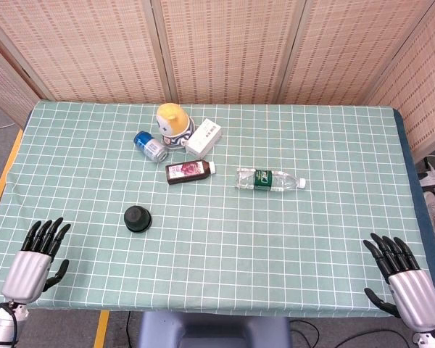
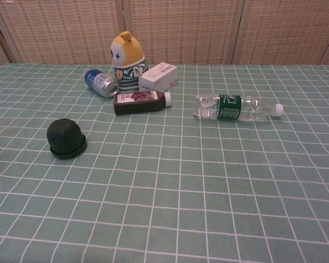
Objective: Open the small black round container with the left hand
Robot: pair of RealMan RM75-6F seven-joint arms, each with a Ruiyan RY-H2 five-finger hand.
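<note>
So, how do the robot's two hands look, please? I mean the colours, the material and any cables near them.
Both hands show only in the head view. The left hand and the right hand look alike: black fingers on a silver-grey ridged back that seems metallic. Below the left hand a thin black cable loops by a grey wrist part. No markings can be read.

The table [image 1: 290,239] carries a green checked cloth. The small black round container [image 1: 137,218] stands closed, left of centre, toward the near edge. The left hand [image 1: 38,259] hovers at the near left corner, fingers extended and apart, holding nothing. The right hand [image 1: 404,278] hovers likewise at the near right corner. Toward the far edge: yellow figurine [image 1: 173,124], blue can [image 1: 151,146] on its side, white box [image 1: 204,138]. Nearer centre lie a dark juice bottle [image 1: 189,171] and a clear water bottle [image 1: 270,178].
</note>
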